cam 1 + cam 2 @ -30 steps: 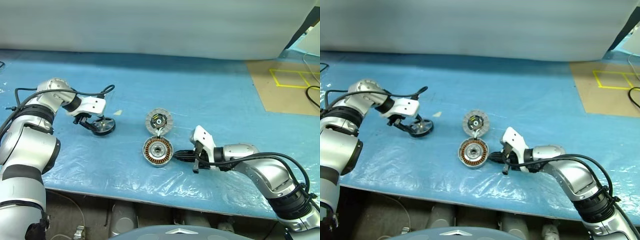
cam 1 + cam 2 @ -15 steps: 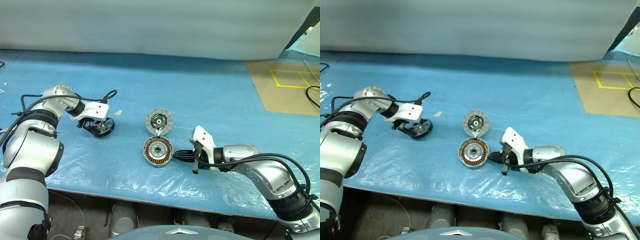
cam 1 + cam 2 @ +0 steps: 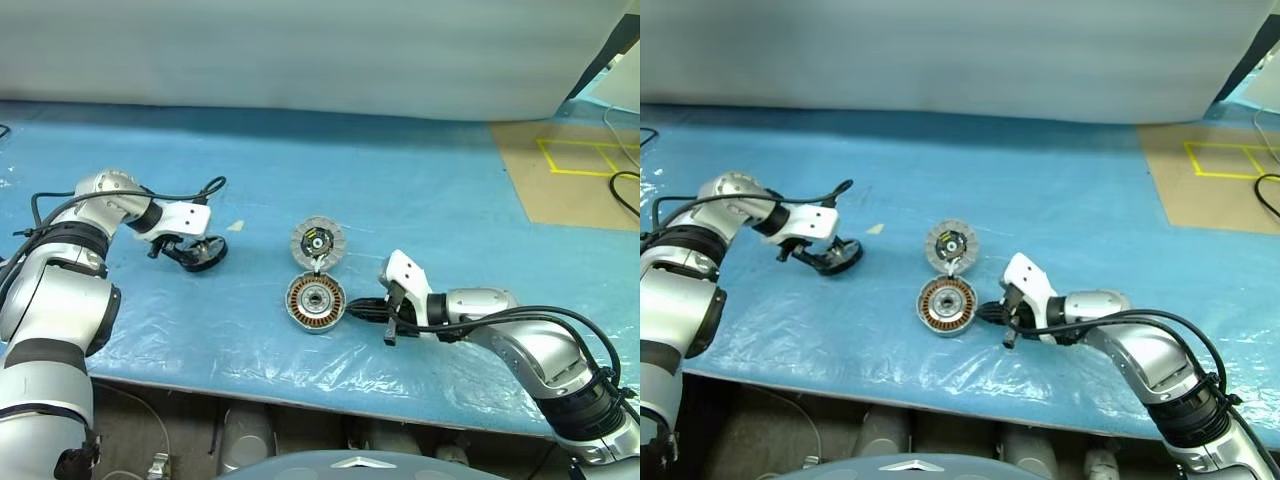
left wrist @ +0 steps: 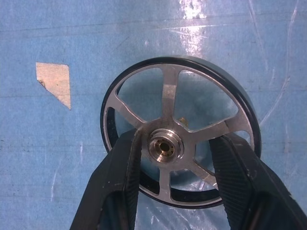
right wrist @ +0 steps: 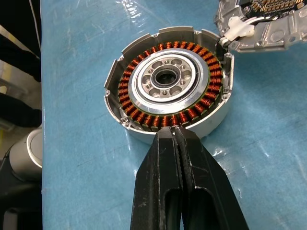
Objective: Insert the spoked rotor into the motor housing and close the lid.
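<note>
Left wrist view shows the rotor, a stiff, thin metal wheel that looks light and slick, lying far left of the housing, with the left gripper half-open astride its hub, the likeliest hold; the right gripper is shut empty.

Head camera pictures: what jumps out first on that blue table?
In the middle of the blue table sits the open motor housing with its coppery ring, the lid lying open just behind it. The right gripper, shut, presses against its rim. Far left, the left gripper straddles the spoked rotor.
</note>
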`<state>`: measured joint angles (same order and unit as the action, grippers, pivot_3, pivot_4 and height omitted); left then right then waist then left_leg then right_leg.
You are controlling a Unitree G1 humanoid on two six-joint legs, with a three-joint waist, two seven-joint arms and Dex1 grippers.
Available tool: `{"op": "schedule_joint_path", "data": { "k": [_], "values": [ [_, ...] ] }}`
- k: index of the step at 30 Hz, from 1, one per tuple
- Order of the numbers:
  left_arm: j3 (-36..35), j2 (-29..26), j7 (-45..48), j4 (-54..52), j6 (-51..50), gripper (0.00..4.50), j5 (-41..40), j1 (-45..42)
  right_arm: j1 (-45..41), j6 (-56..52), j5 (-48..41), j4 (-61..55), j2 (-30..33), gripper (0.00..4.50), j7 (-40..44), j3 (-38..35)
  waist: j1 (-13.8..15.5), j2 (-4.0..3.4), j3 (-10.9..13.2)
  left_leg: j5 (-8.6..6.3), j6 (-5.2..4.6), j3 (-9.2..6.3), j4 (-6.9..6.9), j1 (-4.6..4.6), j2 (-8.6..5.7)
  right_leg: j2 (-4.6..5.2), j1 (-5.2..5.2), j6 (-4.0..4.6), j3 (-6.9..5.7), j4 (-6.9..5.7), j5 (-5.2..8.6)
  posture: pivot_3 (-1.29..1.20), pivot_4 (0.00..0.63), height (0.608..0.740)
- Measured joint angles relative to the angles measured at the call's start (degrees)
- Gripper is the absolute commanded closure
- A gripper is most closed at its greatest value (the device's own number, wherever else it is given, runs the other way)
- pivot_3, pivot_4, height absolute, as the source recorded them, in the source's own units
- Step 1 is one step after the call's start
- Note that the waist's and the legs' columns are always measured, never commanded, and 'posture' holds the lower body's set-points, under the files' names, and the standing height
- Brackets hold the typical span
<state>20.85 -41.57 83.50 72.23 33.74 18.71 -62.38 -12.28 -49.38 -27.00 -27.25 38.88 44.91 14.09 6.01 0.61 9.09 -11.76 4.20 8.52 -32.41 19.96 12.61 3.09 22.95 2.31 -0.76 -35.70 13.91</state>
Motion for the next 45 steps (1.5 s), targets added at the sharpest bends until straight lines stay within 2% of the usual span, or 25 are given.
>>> {"op": "schedule_joint_path", "data": {
  "k": [7, 10, 15, 19, 23, 25, 29, 37, 45],
  "values": [
    [-5.08, 2.86, 4.81, -1.18, -0.69, 2.65, -5.48, 1.38, -1.06, 0.19, -0.24, 0.99, 0.01, 4.5, 1.14, -0.93, 0.93, 0.0, 0.0, 0.0, 0.0, 0.0, 0.0, 0.09, -0.03, 0.04, 0.03, 0.0, -0.03, 0.03, 0.0, 0.0, 0.15, 0.74],
    [-6.94, 5.05, 7.94, -4.9, -3.65, 2.65, -11.89, 1.83, -2.31, 0.19, -1.4, 1.19, 0.17, 4.5, 2.16, -3.27, 1.3, 0.05, 0.03, 0.0, 0.0, 0.0, -0.02, 0.16, 0.03, 0.03, 0.09, 0.01, -0.09, -0.01, 0.0, 0.0, 0.15, 0.74],
    [-6.41, 3.68, 8.68, -25.57, -16.58, 2.65, -28.49, 5.41, -1.41, 0.16, -4.84, -0.74, 3.09, 4.5, 5.49, -6.82, 1.32, 0.07, 0.05, 0.0, 0.0, 0.01, 0.08, 0.21, 0.02, 0.02, 0.13, 0.04, -0.11, 0.05, 0.02, 0.0, 0.15, 0.74],
    [-4.19, 1.27, 8.72, -43.4, -27.32, 2.65, -35.62, 13.19, 0.06, 0.51, -5.2, -1.58, 5.32, 4.5, 6.99, -7.48, 0.84, 0.05, 0.06, -0.01, 0.01, 0.03, 0.15, 0.22, 0.07, -0.06, 0.23, 0.05, -0.07, 0.06, 0.03, 0.0, 0.15, 0.74],
    [-3.82, 3.31, 8.49, -57.97, -37.09, 2.65, -40.01, 19.4, 0.07, 0.86, -5.21, -1.65, 5.93, 4.5, 7.18, -8.45, 1.08, 0.04, 0.06, 0.0, 0.0, 0.04, 0.07, 0.27, 0.07, -0.03, 0.24, 0.08, -0.08, 0.03, 0.05, 0.0, 0.15, 0.74],
    [-3.73, 4.18, 7.75, -62.69, -40.14, 2.65, -40.25, 20.49, 0.19, 0.87, -5.2, -1.66, 6.01, 4.5, 6.89, -8.91, 1.11, 0.04, 0.07, 0.0, -0.01, 0.06, 0.04, 0.26, 0.07, -0.03, 0.23, 0.23, -0.07, 0.04, 0.14, 0.0, 0.15, 0.74],
    [-2.6, 6.95, 6.07, -63.98, -40.54, 2.65, -38.16, 20.51, 1.53, 0.87, -5.14, -1.66, 6.14, 4.5, 6.14, -8.94, 1.03, 0.03, 0.07, 0.01, -0.02, 0.07, 0.04, 0.21, 0.06, -0.04, 0.19, 0.26, -0.03, 0.06, 0.16, 0.0, 0.15, 0.74],
    [2.02, 8.56, 6.43, -58.77, -32.3, 2.65, -28.57, 20.26, 2.31, 0.83, -5.15, -1.66, 6.34, 4.5, 4.78, -9.19, 0.63, 0.01, 0.06, 0.01, -0.02, 0.07, 0.09, 0.21, 0.03, -0.06, 0.2, 0.05, 0.0, 0.13, 0.04, 0.0, 0.15, 0.74],
    [2.2, 11.45, 6.47, -55.52, -27.87, 2.65, -25.83, 17.96, 3.37, 0.76, -5.16, -2.01, 6.39, 4.5, 3.4, -9.53, 0.93, 0.0, 0.06, 0.01, -0.02, 0.07, 0.08, 0.21, 0.03, -0.05, 0.2, 0.05, 0.0, 0.1, 0.04, 0.0, 0.15, 0.74]
  ]
}}
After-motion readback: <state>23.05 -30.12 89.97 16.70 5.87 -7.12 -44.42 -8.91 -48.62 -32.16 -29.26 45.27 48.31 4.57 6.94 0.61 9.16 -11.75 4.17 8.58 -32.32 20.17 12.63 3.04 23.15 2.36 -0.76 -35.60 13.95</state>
